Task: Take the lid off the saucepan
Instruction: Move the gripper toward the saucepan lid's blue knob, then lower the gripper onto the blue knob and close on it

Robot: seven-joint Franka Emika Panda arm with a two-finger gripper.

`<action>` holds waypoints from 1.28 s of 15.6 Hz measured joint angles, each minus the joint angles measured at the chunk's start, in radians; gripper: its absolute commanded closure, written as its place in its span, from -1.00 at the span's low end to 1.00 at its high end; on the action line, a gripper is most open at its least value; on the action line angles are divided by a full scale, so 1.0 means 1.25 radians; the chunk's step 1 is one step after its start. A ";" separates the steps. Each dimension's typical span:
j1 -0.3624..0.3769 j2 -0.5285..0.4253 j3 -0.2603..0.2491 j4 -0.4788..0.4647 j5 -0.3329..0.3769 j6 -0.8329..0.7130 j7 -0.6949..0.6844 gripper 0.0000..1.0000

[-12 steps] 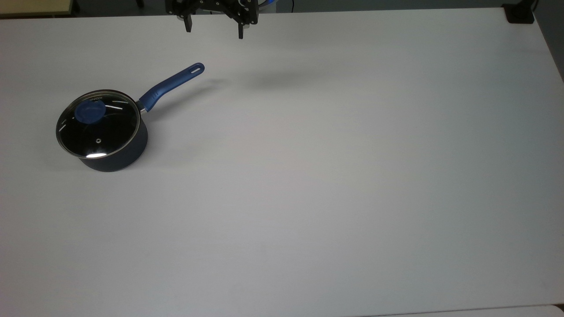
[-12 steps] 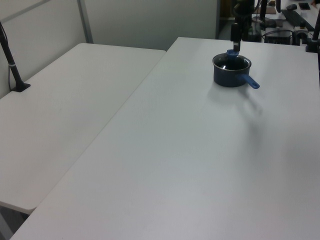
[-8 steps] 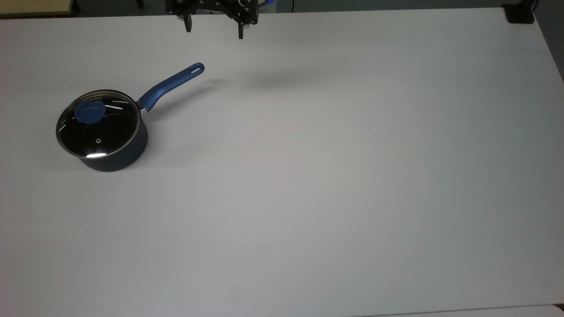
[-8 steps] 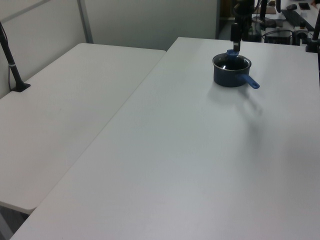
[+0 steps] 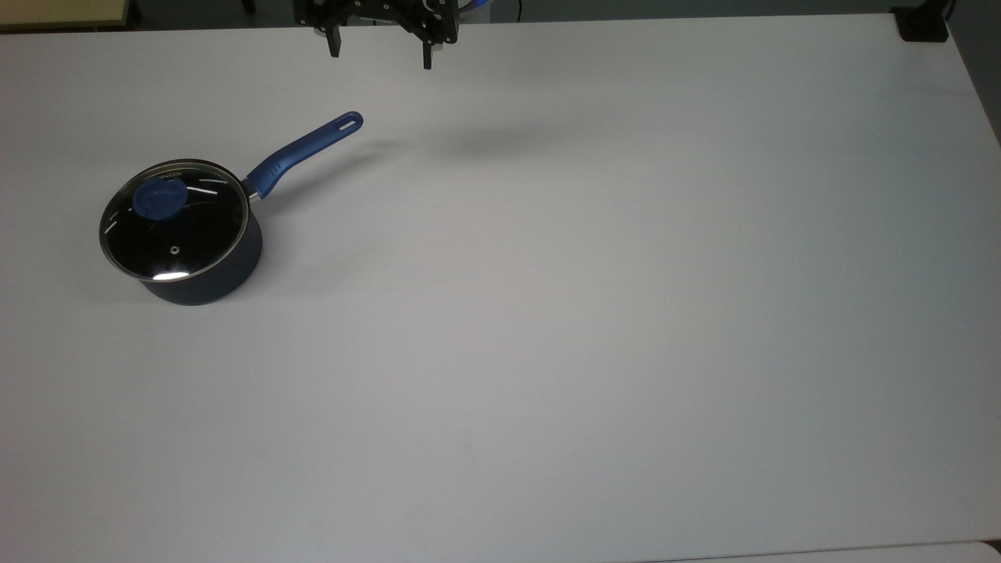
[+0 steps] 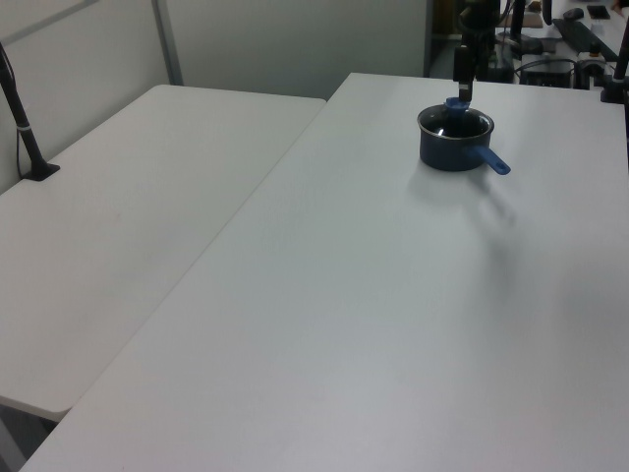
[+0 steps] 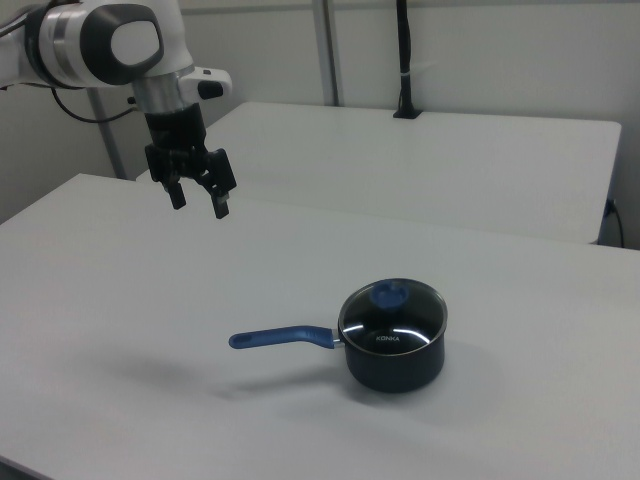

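Hovering high near the top view's upper tabletop (image 5: pixel 594 328) edge, my end effector (image 5: pixel 379 53) hangs spread and empty. I see the lid (image 5: pixel 174 220) seated on the saucepan (image 5: pixel 205 275) toward the top view's left, with broad bare surface around it.

1. You had a wide white table (image 5: pixel 594 328) carrying everything, its top plain and matte.
2. On it stood the saucepan (image 5: pixel 205 275), toward the top view's left; in the right view it sat right of centre.
3. The saucepan's long blue handle (image 5: pixel 301 152) pointed toward the top view's upper right.
4. The lid (image 5: pixel 174 221) rested on the saucepan's rim, blue knob up.
5. A second white table (image 6: pixel 128 226) stood beside yours on the left view's left, with a black post (image 6: pixel 22 123) standing on it.
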 measured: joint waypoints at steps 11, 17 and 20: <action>-0.075 0.000 -0.018 0.021 0.000 0.000 0.002 -1.00; -0.193 0.015 -0.022 0.029 0.000 0.067 0.001 -1.00; -0.239 0.044 -0.022 0.029 0.000 0.117 0.001 -1.00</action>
